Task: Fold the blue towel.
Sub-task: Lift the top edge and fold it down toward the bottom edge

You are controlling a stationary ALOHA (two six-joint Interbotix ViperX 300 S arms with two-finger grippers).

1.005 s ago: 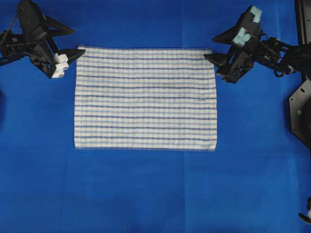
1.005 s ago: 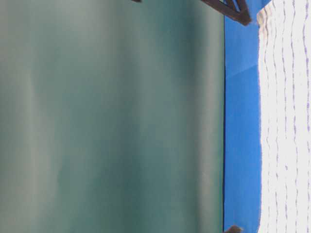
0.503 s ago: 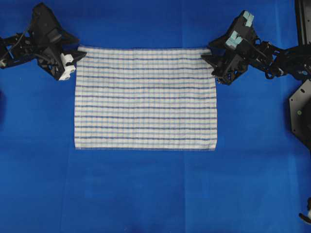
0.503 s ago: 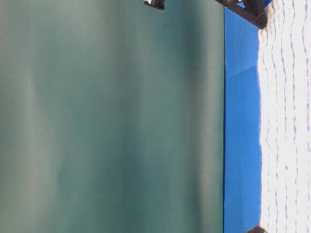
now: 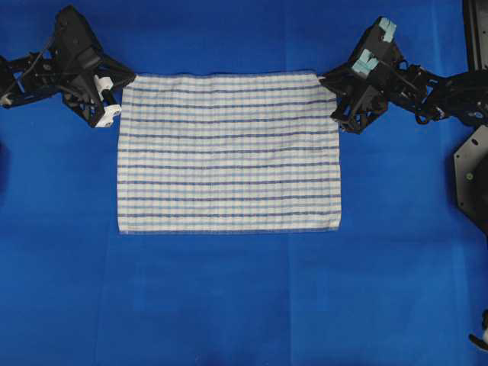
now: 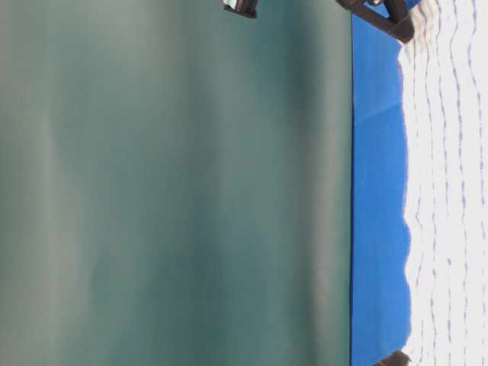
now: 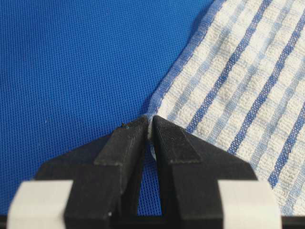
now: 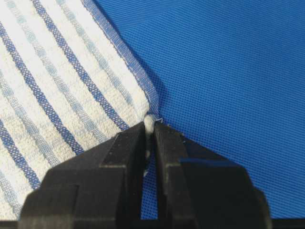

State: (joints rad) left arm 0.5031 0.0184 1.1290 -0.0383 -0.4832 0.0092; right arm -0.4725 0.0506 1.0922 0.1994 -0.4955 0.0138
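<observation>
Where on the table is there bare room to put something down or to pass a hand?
Widest bare strip: the table covering below the towel. Narrower strips lie beside the towel's lower left and lower right edges, and above its top edge between the arms. Crowded: both top corners, where the left gripper and right gripper pinch the towel.

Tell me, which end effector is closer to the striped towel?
Neither: both touch it. The left end effector pinches the towel at one far corner; the right end effector pinches the other.
</observation>
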